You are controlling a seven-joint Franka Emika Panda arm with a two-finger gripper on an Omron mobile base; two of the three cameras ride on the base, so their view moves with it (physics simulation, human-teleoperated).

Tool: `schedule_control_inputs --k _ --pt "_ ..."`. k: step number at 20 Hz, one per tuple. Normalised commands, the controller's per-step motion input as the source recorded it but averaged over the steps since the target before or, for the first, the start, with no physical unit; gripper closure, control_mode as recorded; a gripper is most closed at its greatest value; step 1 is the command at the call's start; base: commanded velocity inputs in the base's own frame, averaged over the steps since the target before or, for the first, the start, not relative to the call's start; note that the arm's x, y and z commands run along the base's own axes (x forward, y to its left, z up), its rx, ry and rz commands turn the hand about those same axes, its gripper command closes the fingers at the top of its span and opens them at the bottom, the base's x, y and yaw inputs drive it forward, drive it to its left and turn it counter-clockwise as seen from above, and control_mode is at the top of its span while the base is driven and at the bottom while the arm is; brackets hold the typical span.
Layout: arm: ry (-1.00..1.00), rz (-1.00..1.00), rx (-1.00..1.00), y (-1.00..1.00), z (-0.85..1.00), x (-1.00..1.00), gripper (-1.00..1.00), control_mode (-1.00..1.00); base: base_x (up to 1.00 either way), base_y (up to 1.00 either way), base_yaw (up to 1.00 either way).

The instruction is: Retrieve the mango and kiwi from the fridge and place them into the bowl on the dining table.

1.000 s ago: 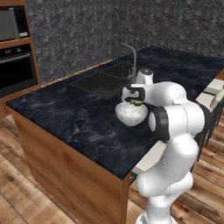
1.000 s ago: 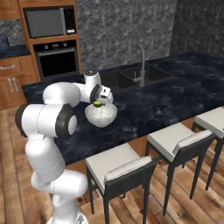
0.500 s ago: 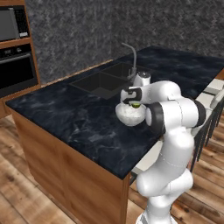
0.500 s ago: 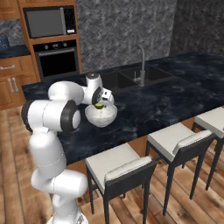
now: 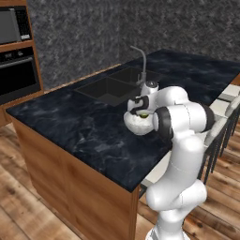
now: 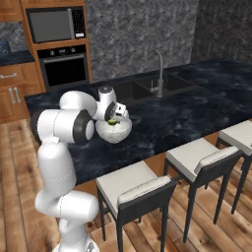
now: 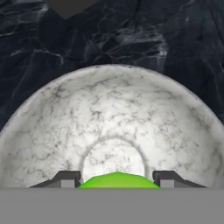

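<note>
The pincer (image 7: 117, 183) hangs straight over the open mouth of the bowl (image 7: 113, 131), looking down into its pale hollow, so the drop that the task seems to call for next runs plainly downward. Between its two dark tips sits a green fruit (image 7: 118, 180), held in a half-wide grip; whether this is the kiwi or the mango I cannot tell from so small a part of it. Its long axis cannot be read either.

The bowl (image 5: 139, 123) stands on the desk (image 5: 79, 131) close to the near long edge, on the side where the stools stand, and near the sink. No second fruit is visible on the bowl's floor.

The arm folds sharply: elbow high, forearm reaching over the desk edge, wrist bent down over the bowl (image 6: 114, 132).
</note>
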Motion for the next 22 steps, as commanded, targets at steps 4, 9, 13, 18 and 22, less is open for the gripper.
schedule_control_inputs --k 4,9,13,18,22 --pt "0.0 0.0 0.0 0.0 -0.24 0.18 1.0 -1.0 0.0 0.0 0.0" --pt "0.0 0.0 0.0 0.0 -0.16 0.21 -1.0 -1.0 0.0 0.0 0.0" --pt "0.0 0.0 0.0 0.0 -0.09 0.16 -1.0 -1.0 0.0 0.0 0.0" --pt "0.0 0.0 0.0 0.0 0.0 0.04 -1.0 -1.0 0.0 0.0 0.0" --pt "0.0 0.0 0.0 0.0 0.0 0.0 -1.0 -1.0 0.0 0.0 0.0"
